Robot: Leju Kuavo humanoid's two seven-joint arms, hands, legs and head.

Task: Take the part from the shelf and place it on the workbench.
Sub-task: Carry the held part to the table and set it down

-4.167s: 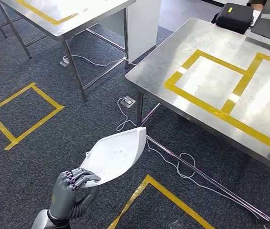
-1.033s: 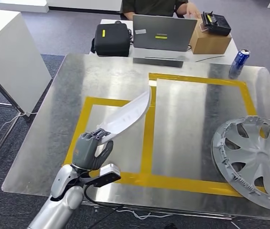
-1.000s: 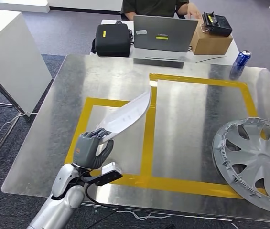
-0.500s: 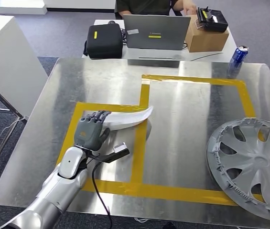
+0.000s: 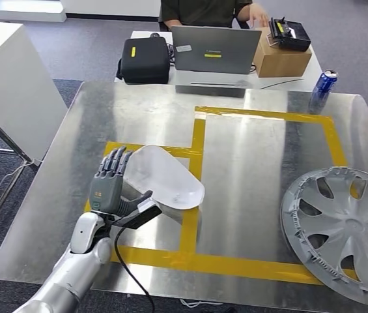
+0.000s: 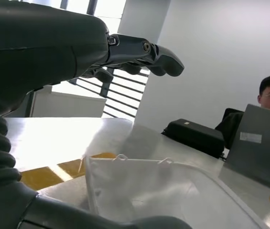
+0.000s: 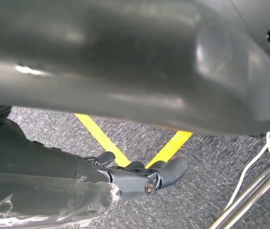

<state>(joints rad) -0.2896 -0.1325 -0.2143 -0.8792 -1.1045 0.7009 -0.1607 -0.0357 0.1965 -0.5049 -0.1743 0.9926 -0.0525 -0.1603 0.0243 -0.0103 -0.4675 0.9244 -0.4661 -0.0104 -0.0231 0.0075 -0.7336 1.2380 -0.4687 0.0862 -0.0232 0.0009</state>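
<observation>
Head view, left to right: left hand at the near-left edge of the white part, fingers spread upward, thumb below the edge. In the left wrist view the fingers are well apart above the part, nothing pinched, so I read the hand as released, not gripping. Part lies on the steel surface, mostly inside the left yellow tape box, its far-right tip over the tape divider. Risks: thumb looks to be touching or just under the part edge, so pulling the hand back could drag or flip the part; curved shell may rock or slide on smooth metal. Hubcap well right of the part, no clash likely. Right hand hangs over the carpet, fingers loosely extended, holding nothing.
</observation>
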